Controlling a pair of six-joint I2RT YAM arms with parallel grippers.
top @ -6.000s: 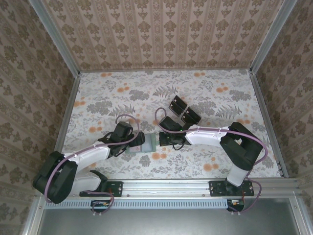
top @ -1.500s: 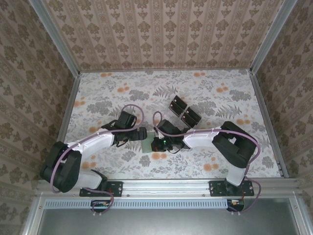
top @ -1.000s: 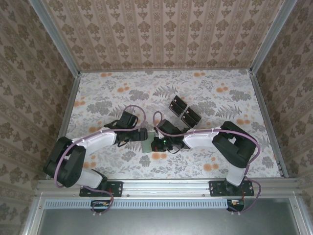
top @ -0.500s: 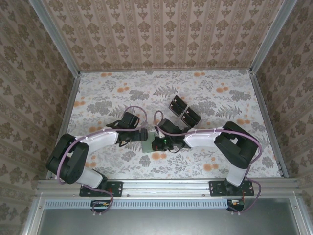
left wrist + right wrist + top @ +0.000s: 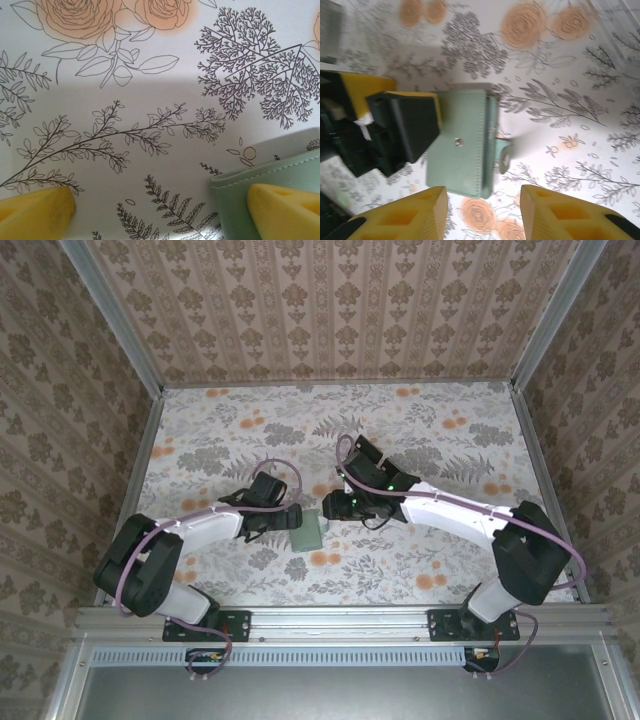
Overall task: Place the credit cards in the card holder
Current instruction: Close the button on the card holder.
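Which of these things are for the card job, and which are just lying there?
For the job: green card holder, left end effector, right end effector.
Just lying there: flowery table cover.

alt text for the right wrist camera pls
A closed sage-green wallet with a snap stud lies flat on a floral tabletop, its tab sticking out to the right of the frame. A black-and-yellow finger of the left arm overlaps the opposite edge, and the right arm's two yellow fingers stand apart at the bottom, holding nothing.
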